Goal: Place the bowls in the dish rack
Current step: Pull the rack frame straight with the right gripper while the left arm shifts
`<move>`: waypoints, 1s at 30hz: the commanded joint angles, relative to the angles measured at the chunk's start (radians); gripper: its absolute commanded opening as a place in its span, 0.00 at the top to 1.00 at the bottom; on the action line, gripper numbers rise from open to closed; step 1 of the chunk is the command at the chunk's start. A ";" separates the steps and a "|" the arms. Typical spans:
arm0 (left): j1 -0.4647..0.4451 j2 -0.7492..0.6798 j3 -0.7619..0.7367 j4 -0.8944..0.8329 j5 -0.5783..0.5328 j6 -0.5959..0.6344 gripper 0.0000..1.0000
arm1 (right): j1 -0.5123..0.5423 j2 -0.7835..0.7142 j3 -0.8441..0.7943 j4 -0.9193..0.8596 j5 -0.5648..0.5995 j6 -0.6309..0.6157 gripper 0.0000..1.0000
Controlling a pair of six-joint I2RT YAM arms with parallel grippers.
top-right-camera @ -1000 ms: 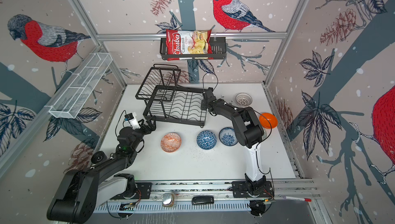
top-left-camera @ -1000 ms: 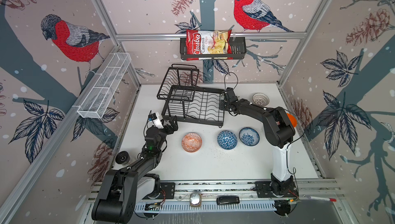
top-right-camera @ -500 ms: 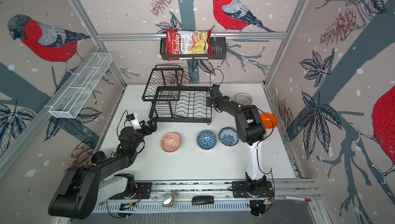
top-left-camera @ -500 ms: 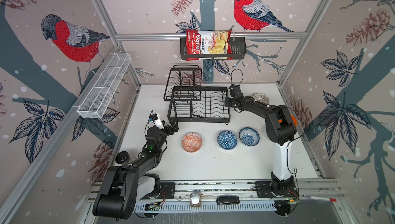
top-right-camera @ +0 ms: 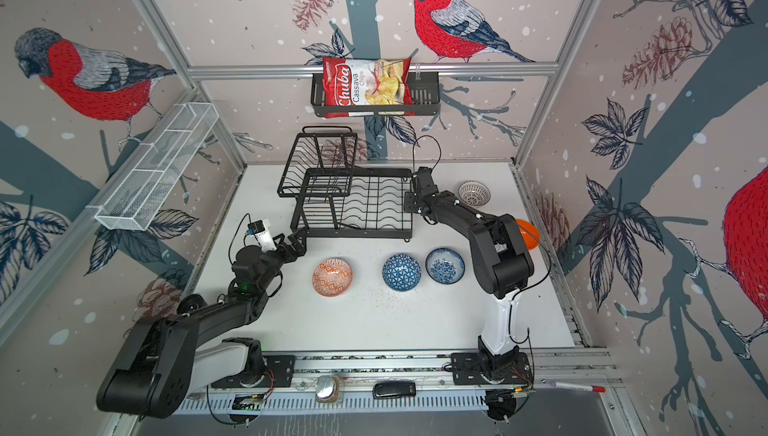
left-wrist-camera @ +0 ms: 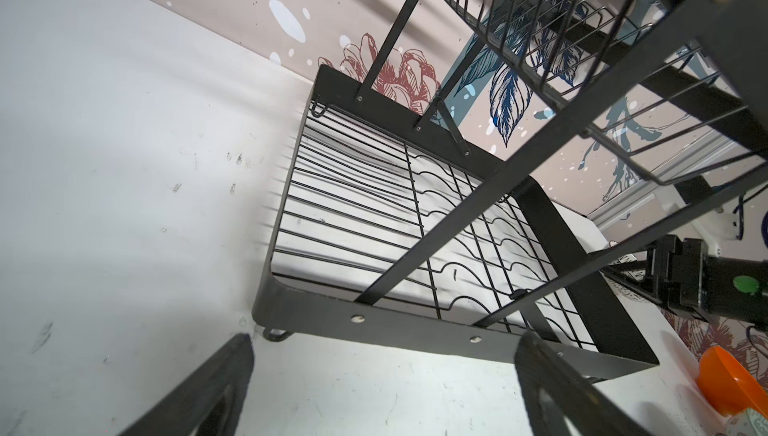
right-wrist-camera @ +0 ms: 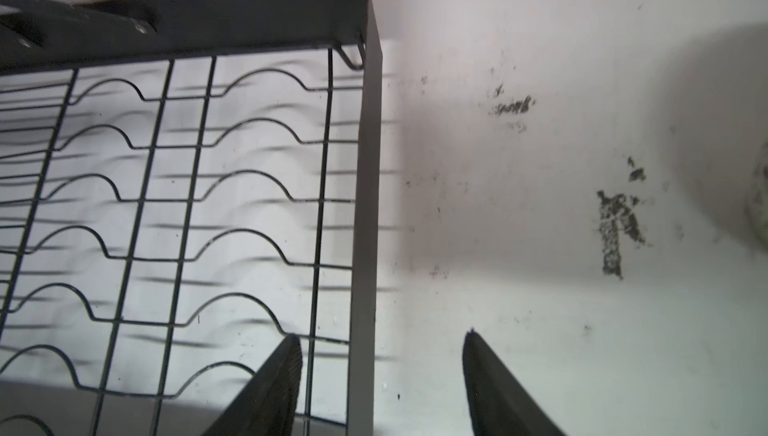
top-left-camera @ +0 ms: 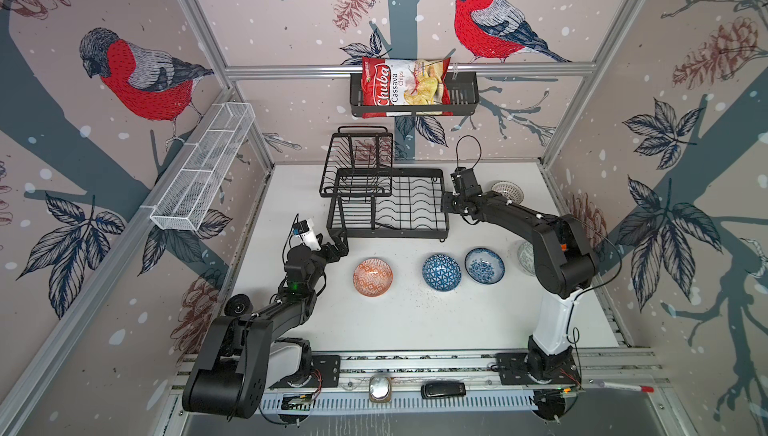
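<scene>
The left gripper [top-left-camera: 337, 246] hangs just off the front-left corner of the dish rack [top-left-camera: 386, 232], jaws wide apart, holding nothing; the rack stands empty, so loading looks not yet begun; the orange-white bowl [top-left-camera: 372, 276] on the table in front wants a rim pinch next; the right gripper [right-wrist-camera: 382, 342], jaws parted, straddles the rack's right rim unclamped

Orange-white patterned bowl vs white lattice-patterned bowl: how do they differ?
Colour: the orange-white patterned bowl is orange with white motifs; the white lattice-patterned bowl is pale. Place: the orange-white one sits in front of the black wire dish rack; the lattice one right of it, farther back. Both sit on the table, outside the rack.
</scene>
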 commanded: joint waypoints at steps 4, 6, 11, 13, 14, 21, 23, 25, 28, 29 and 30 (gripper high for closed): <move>-0.005 0.010 0.012 0.049 0.025 -0.005 0.02 | 0.031 0.045 0.002 -0.005 0.016 0.027 0.46; -0.006 0.005 0.012 0.043 0.019 -0.001 0.02 | 0.034 0.056 0.009 -0.007 0.047 0.031 0.55; -0.006 0.006 0.013 0.042 0.015 0.000 0.02 | 0.017 0.073 0.027 -0.021 0.087 0.043 0.71; -0.006 0.010 0.017 0.038 0.018 0.000 0.02 | 0.003 0.073 0.025 -0.021 0.088 0.046 0.75; -0.006 0.011 0.018 0.036 0.020 -0.001 0.02 | -0.003 0.068 0.022 -0.017 0.083 0.043 0.76; -0.007 0.002 0.015 0.028 0.006 0.000 0.02 | -0.027 0.054 0.010 -0.015 0.071 0.005 0.85; -0.007 0.004 0.018 0.022 0.002 -0.001 0.02 | -0.036 0.052 0.005 -0.012 0.070 0.005 0.88; -0.006 0.006 0.023 0.013 0.000 0.000 0.02 | -0.045 0.050 0.003 -0.007 0.066 0.004 0.88; -0.006 -0.001 0.021 0.006 -0.002 0.001 0.02 | -0.052 0.046 0.006 -0.007 0.067 0.000 0.88; -0.007 -0.004 0.020 0.004 -0.004 0.001 0.02 | -0.054 0.048 0.010 -0.008 0.070 0.000 0.88; -0.007 -0.008 0.016 0.004 -0.005 0.001 0.02 | -0.057 0.048 0.013 -0.012 0.071 0.000 0.87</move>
